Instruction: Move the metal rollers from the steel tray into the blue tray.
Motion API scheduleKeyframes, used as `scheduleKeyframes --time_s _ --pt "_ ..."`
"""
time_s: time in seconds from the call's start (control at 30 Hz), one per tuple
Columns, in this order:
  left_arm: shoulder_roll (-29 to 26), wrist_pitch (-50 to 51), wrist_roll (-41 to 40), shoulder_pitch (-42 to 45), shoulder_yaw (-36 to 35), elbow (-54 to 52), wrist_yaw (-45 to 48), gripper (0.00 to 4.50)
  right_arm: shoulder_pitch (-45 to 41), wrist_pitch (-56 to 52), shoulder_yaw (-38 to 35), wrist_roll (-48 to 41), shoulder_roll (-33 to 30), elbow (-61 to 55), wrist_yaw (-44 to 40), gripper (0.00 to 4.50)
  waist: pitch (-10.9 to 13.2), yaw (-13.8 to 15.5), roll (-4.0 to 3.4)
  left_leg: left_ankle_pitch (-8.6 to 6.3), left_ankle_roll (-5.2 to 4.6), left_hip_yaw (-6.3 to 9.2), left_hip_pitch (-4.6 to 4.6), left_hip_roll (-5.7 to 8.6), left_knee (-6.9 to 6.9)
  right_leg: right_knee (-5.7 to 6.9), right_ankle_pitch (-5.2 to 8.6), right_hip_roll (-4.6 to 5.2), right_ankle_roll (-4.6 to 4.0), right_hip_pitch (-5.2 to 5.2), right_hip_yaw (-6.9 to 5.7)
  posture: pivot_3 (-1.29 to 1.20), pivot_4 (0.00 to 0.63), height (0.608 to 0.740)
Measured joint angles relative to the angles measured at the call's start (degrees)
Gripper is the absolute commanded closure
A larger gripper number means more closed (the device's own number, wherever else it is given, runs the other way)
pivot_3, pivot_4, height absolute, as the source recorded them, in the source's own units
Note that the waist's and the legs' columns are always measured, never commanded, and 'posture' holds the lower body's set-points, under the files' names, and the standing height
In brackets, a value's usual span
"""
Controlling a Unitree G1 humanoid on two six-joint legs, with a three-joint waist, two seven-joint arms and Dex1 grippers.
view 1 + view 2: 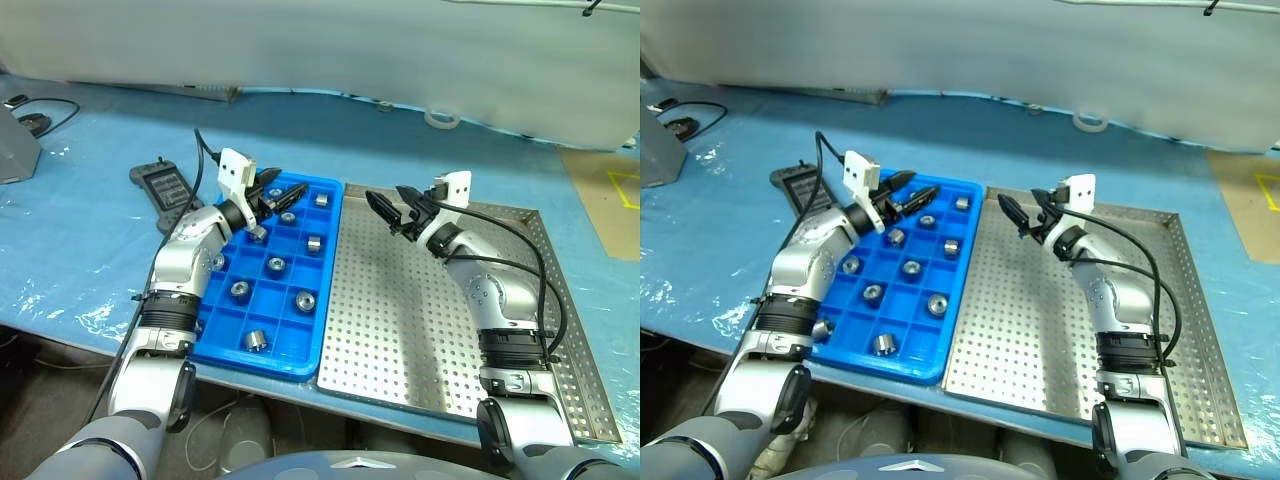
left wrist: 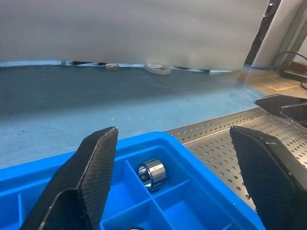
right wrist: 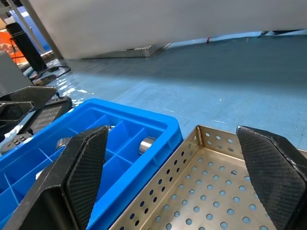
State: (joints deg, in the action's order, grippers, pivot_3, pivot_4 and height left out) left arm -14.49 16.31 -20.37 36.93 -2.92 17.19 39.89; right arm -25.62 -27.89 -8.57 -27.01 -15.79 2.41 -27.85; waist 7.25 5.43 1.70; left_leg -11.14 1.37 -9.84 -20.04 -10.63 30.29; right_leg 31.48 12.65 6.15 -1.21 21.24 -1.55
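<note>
The blue tray lies left of the steel tray, edge to edge. Several metal rollers, such as one and another, sit singly in the blue tray's compartments; every roller I see is there. My left gripper hovers open over the blue tray's far end, nothing between its fingers; a roller lies in the compartment just below. My right gripper hangs open above the steel tray's far left corner, its fingers holding nothing.
A dark grey controller lies on the blue table cover just left of the blue tray. A tape roll sits far back by the white wall. A grey box and cables are at the far left.
</note>
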Motion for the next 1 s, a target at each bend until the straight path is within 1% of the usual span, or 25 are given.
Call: scheduleKeyframes --time_s 0.43,0.6,0.8,1.0 --pt "-0.6 1.4 0.3 -0.3 0.8 -1.0 1.0 0.54 1.2 0.7 -0.3 0.0 1.6 0.2 0.7 0.0 0.0 -0.1 -0.02 0.0 0.0 -0.03 0.01 -0.01 -0.03 -0.03 0.0 0.0 0.0 0.0 0.01 0.03 0.15 0.74" --pt "-0.6 2.0 0.2 -0.3 0.8 -1.5 1.1 0.54 1.9 0.5 -0.3 0.0 1.6 -1.3 0.8 0.0 0.0 -0.1 -0.02 0.0 0.0 -0.03 0.0 0.0 -0.05 -0.09 0.0 0.0 0.0 0.0 0.01 0.03 0.15 0.74" --pt "-0.7 3.0 0.1 -1.3 0.8 -3.1 1.1 0.54 2.5 -1.2 -0.3 -2.0 1.0 -4.0 -0.2 0.0 0.0 -0.1 -0.03 -0.01 -0.01 -0.04 0.0 -0.01 -0.1 -0.16 0.0 0.0 0.0 -0.01 0.01 0.03 0.15 0.74" --pt "-0.4 3.6 0.0 -1.9 0.9 -4.3 1.0 0.54 3.1 -1.5 -0.9 -2.3 -0.3 -4.2 -0.5 0.0 0.0 -0.1 -0.04 -0.01 -0.01 -0.05 -0.01 0.0 -0.1 -0.18 0.0 0.0 0.0 -0.02 0.01 0.03 0.15 0.74"
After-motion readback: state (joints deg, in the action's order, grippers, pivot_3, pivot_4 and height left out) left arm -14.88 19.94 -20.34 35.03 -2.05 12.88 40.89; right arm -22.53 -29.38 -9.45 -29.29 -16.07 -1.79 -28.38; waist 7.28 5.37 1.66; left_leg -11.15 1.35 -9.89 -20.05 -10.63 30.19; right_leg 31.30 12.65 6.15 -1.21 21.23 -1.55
